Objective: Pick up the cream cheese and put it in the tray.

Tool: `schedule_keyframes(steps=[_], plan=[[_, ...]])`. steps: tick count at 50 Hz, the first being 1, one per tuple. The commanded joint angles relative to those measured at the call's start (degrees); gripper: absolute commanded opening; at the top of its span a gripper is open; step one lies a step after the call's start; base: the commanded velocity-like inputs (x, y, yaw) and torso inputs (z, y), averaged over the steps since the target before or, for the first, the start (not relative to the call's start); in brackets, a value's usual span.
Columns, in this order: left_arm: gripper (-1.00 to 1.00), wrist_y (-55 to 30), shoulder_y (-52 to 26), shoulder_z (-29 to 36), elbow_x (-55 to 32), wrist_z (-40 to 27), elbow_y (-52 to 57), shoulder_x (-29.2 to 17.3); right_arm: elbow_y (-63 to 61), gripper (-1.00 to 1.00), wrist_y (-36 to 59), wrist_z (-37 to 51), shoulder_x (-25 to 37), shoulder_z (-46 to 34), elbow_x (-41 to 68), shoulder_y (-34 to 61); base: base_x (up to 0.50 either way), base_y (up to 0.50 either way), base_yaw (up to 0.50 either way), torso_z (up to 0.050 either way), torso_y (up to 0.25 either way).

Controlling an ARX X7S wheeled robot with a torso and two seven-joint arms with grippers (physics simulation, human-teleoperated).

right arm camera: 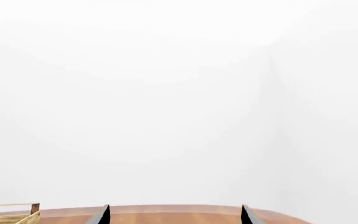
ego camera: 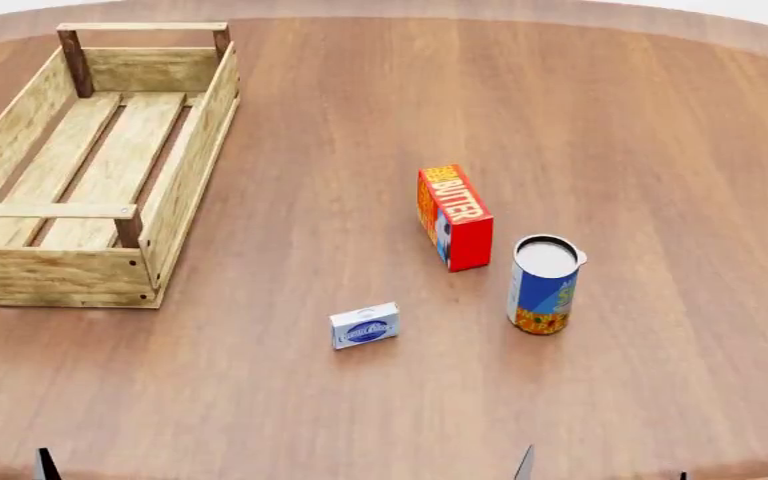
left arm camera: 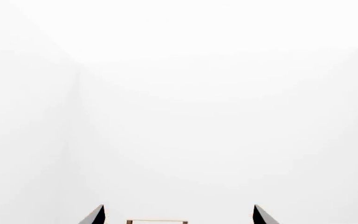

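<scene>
The cream cheese [ego camera: 364, 326], a small flat white-and-blue box, lies on the round wooden table [ego camera: 357, 420] near its front middle. The tray [ego camera: 187, 170], a long pale-wood crate with a slatted bottom, stands at the far left with nothing in it. Both grippers hang low at the near edge, well short of the box. My left gripper [left arm camera: 179, 215] is open, and a tray rail [left arm camera: 157, 221] shows far beyond its tips. My right gripper [right arm camera: 175, 215] is open too, with only tabletop between its tips. In the head view just dark fingertips [ego camera: 526, 463] poke up.
A red-orange butter box [ego camera: 455, 217] stands upright right of centre, behind the cream cheese. A blue-and-orange can [ego camera: 543, 285] stands just to the right of it. A tray corner [right arm camera: 33, 212] shows in the right wrist view. White walls surround the table.
</scene>
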Motion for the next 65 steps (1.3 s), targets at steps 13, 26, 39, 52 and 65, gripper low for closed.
schedule_keyframes(steps=[13,26,39,52,65], plan=[[1.0,-0.6,-0.6,1.1,0.9,-2.7,-0.4,-1.1,0.4,1.0,1.1,3.4,1.0,-1.3,-2.6,0.6,0.02,0.0,0.0,0.0,0.0],[1.0,-1.0,-0.6,1.9,1.1,-3.6,-0.1,-1.8,0.8,1.0,1.1,5.4,1.5,-2.0,-4.3,0.7,0.05,0.05,0.0,0.0,0.0],[1.0,-0.6,-0.6,2.5,1.3,-4.6,-0.2,-2.3,1.0,1.0,0.8,6.5,2.3,-2.8,-4.1,0.9,0.13,0.16,0.0,0.0,0.0],[1.0,-0.6,-0.7,3.3,1.0,-5.3,-0.2,-2.9,0.9,1.0,1.0,7.6,2.8,-3.4,-4.5,1.0,0.17,0.19,0.0,0.0,0.0],[1.0,-0.8,-0.5,3.8,1.0,-6.0,0.1,-3.5,1.1,1.0,1.1,9.6,3.0,-3.7,-6.7,1.0,0.14,0.2,0.0,0.0,0.0]])
